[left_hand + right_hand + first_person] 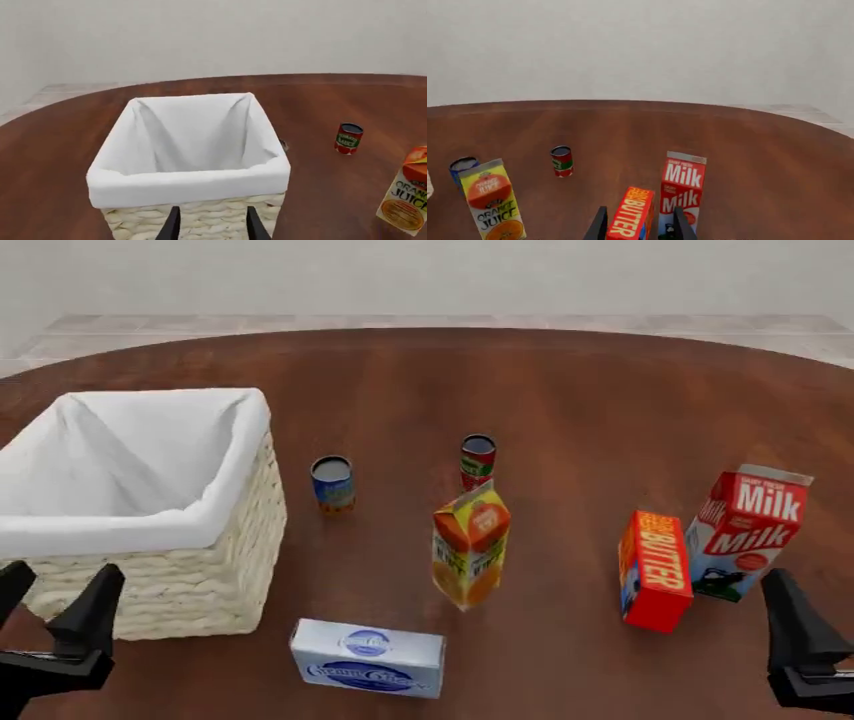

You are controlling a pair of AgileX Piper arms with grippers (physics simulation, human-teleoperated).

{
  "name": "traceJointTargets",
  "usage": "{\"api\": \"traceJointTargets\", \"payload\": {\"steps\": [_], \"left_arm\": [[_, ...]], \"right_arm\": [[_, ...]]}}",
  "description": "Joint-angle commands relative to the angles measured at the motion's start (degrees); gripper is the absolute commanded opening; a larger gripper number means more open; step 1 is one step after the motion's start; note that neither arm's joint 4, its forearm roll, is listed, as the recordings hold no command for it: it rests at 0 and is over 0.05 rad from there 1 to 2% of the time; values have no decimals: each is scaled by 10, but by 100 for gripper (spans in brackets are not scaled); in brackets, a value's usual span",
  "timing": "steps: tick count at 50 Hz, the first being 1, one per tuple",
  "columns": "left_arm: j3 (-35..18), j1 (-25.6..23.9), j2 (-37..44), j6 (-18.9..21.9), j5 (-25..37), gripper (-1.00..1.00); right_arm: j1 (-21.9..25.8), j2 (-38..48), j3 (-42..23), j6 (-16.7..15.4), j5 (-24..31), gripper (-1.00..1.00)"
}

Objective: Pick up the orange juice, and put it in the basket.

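The orange juice (470,545) is a small orange and yellow gable-top carton standing upright mid-table; it also shows in the left wrist view (407,197) and the right wrist view (492,202). The basket (200,530), pale wicker with a white cloth lining, stands at the left, and nothing shows inside it (190,182). My left gripper (56,590) hangs open just in front of the basket's near wall, its fingers (172,226) holding nothing. My right gripper (817,640) is open at the near right edge, short of the cartons and well right of the juice.
A red-and-white milk carton (747,530) and a red-orange butter box (654,570) stand at the right, ahead of my right gripper. A red can (478,460) and a blue can (332,483) stand behind the juice. A blue-and-white box (367,657) lies near the front.
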Motion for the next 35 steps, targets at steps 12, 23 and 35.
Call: {"api": "traceJointTargets", "payload": {"steps": [12,23,35], "left_arm": [[-12,8,-126,17,65,100],[-14,0,-126,15,66,100],[-197,-61,-126,37,205,100]], "right_arm": [[8,2,-2,-3,4,100],[10,2,-2,-4,4,100],[7,10,-1,-6,3,100]]}}
